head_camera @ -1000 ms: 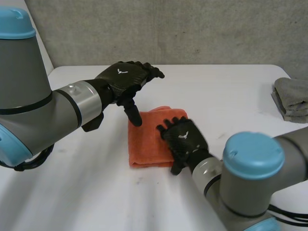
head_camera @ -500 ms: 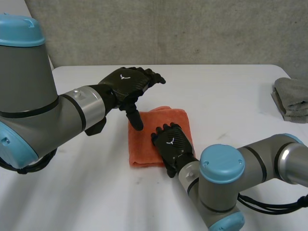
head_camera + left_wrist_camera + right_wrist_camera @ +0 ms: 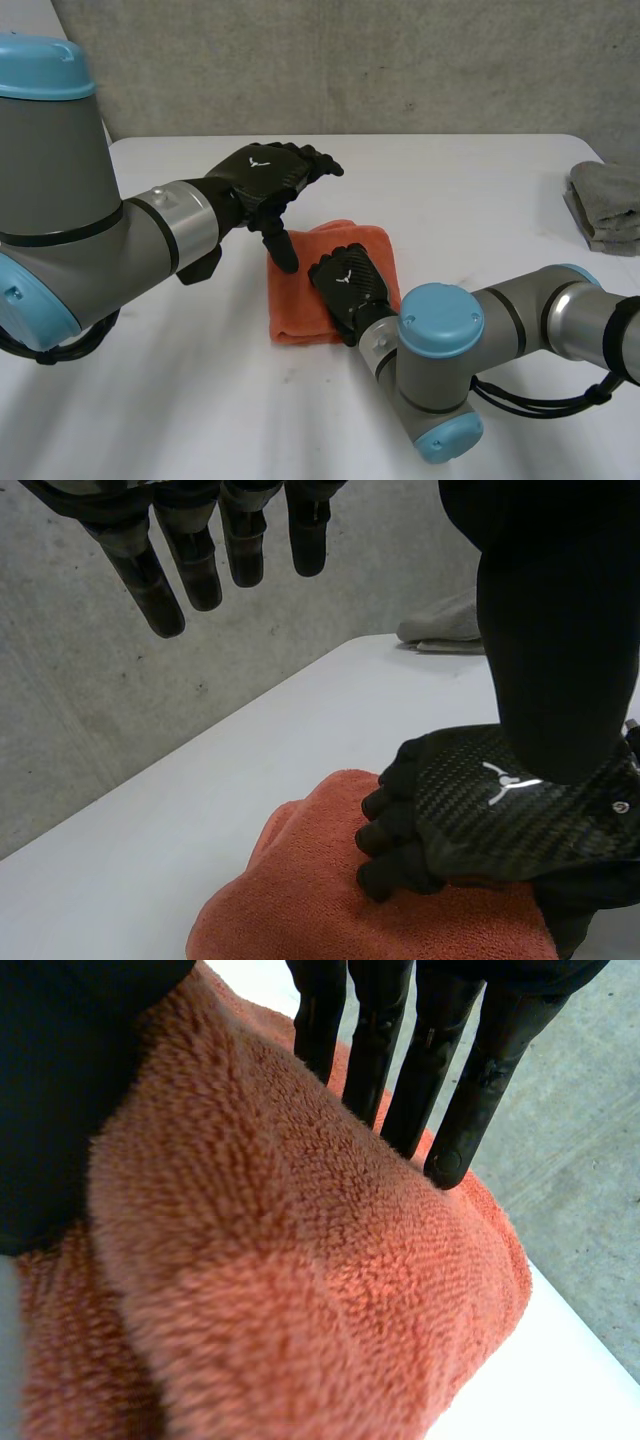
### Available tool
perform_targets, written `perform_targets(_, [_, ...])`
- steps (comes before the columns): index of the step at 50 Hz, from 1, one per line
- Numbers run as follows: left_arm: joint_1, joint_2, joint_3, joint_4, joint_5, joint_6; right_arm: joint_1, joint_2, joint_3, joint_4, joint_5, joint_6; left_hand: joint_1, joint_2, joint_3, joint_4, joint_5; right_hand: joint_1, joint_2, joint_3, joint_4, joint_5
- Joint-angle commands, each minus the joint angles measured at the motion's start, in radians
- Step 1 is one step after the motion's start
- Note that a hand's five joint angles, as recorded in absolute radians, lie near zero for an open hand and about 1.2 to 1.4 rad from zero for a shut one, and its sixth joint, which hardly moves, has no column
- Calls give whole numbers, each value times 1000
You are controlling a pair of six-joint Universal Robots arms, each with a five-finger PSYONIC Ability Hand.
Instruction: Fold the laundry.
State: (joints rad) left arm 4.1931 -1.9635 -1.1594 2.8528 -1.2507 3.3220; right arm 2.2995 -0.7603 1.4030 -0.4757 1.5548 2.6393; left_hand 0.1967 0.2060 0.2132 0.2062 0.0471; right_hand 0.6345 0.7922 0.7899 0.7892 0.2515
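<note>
The left arm [image 3: 90, 240] reached in over the white table [image 3: 180, 390], and its left hand [image 3: 262, 172] hung above the far left corner of the orange towel [image 3: 298, 305]. That hand held nothing: its fingers [image 3: 200, 570] were straight and a little apart, and its thumb pointed down at the towel's left edge, though I could not tell whether it touched. A small white winged emblem [image 3: 257, 159] sat on the back of the hand, with no lettering to read. The towel lay folded into a thick pad in the middle of the table. The right hand [image 3: 352, 285] lay palm down on the towel's middle, with its fingers [image 3: 430, 1070] closing and gathering a fold of the cloth against the thumb. Its back carried the same white mark [image 3: 500, 780]. The right arm [image 3: 470, 350] bent in from the near side. At the table's right edge, well apart from the towel, lay a folded grey cloth [image 3: 605, 205].
</note>
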Motion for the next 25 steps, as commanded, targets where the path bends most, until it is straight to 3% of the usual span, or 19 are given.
perform_targets(1, [2, 0, 0, 0, -1, -6, -8, 13, -48, 2, 1, -1, 61, 52, 44, 51, 36, 553, 396, 398, 399, 762])
perform_targets(10, [5, 3, 0, 0, 1, -22, -51, 36, -111, 46, 1, 2, 70, 60, 53, 60, 45, 675, 517, 519, 520, 883])
perform_targets(16, [5, 5, 0, 0, 1, -22, -95, 22, -119, 84, -4, -1, 70, 60, 53, 60, 45, 120, -37, -35, -34, 329])
perform_targets(25, [5, 3, -2, 3, -1, -26, -94, 32, -121, 126, -6, 7, 70, 60, 53, 60, 45, 87, -70, -68, -67, 296])
